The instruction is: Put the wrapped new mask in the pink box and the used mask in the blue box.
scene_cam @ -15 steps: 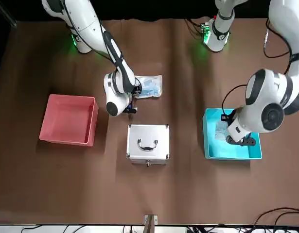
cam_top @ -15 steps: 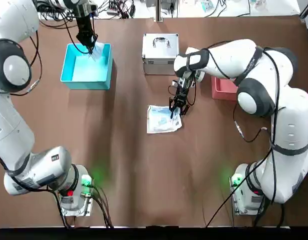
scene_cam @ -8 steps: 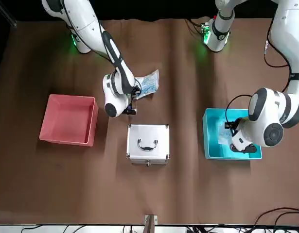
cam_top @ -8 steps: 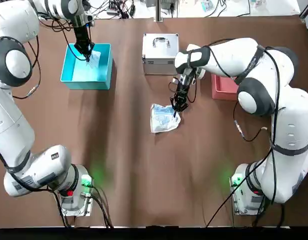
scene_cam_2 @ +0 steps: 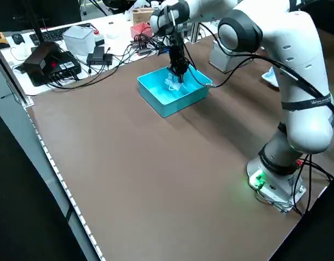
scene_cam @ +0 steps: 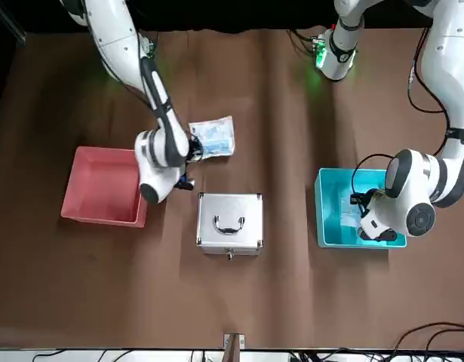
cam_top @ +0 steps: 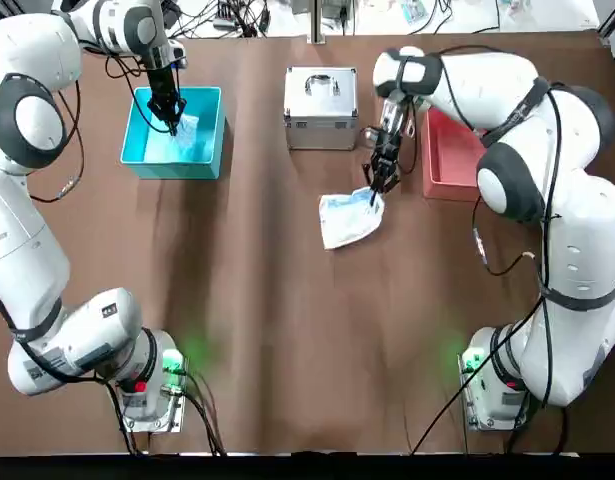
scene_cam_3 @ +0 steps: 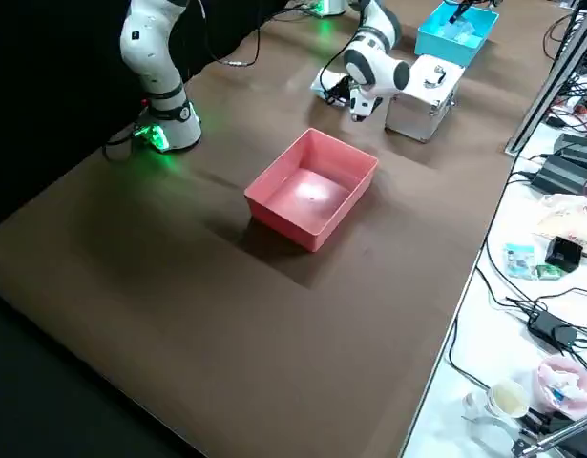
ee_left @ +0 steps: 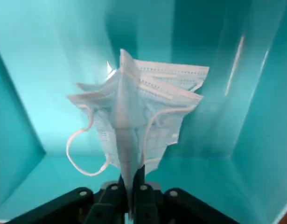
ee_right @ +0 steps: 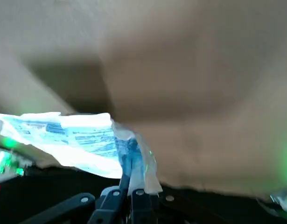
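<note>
Shifting right with its fingers clamped on the wrapped mask (cam_top: 350, 218), the right gripper (cam_top: 379, 189) has moved nearer the pink box (cam_top: 452, 158). The left gripper's (ee_left: 132, 179) fingers pinch the used mask (ee_left: 138, 107) inside the blue box (cam_top: 174, 133), seemingly ready for release.

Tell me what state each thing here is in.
Left end effector: shut on used mask
Used mask: bunched, inside blue box
Blue box: open-topped
Right end effector: shut on wrapped mask
Wrapped mask: sealing unclear
Pink box: open-topped, empty
Metal case: closed
</note>
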### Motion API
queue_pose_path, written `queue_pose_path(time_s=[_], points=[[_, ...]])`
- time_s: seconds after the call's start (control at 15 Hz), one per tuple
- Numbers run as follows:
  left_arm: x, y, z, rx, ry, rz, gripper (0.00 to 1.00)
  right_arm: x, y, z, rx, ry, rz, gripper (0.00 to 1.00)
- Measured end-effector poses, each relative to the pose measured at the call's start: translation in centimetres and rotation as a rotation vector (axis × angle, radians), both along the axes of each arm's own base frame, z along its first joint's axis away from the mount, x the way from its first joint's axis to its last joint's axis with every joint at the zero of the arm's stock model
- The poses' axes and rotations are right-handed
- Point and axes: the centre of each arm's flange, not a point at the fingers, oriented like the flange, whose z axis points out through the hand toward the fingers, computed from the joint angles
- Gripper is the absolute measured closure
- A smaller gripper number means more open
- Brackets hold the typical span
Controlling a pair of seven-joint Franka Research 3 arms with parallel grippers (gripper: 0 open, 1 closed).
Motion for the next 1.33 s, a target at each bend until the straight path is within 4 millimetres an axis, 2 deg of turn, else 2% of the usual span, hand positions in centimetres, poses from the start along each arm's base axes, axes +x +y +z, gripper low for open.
queue_pose_path(time_s=[0.07,0.13,0.2,0.27,0.4,0.47,0.53,0.67,0.87,1.07,1.2,1.33], points=[[0.0,0.1,-0.4,-0.004,0.001,0.003,0.92,0.8,-1.0,1.4,0.003,0.032,0.008,0.98],[0.0,0.2,-0.6,-0.006,0.001,0.005,0.85,1.5,-1.9,2.8,0.006,0.057,0.015,0.98],[0.1,0.3,-0.6,-0.007,-0.004,0.007,0.76,2.3,-2.8,4.1,0.007,0.074,0.02,0.98],[0.3,0.4,-0.3,-0.008,-0.011,0.009,0.62,3.0,-3.7,5.4,0.004,0.079,0.022,0.98],[0.7,0.5,0.8,-0.007,-0.035,0.012,0.44,4.9,-6.1,7.8,-0.018,0.062,0.024,0.98],[0.9,0.5,1.9,-0.003,-0.054,0.012,0.36,6.0,-7.7,8.9,-0.032,0.041,0.028,0.98],[1.6,0.6,5.3,0.01,-0.114,0.016,0.18,8.5,-11.8,10.9,-0.049,-0.015,0.009,0.98],[2.2,0.7,9.7,0.026,-0.187,0.021,0.01,11.2,-16.8,13.2,-0.075,-0.083,-0.031,0.98],[1.9,0.5,15.6,0.06,-0.259,0.02,0.0,13.7,-24.7,15.9,-0.081,-0.161,-0.081,0.98],[0.7,-0.7,20.3,0.089,-0.308,0.005,0.0,14.5,-32.0,16.0,-0.064,-0.229,-0.107,0.98],[-0.2,-2.2,23.1,0.097,-0.339,-0.016,0.0,14.9,-35.7,15.6,-0.047,-0.29,-0.116,0.98],[-1.1,-4.3,25.8,0.098,-0.377,-0.034,0.0,15.0,-38.3,15.0,-0.042,-0.326,-0.077,0.98]])
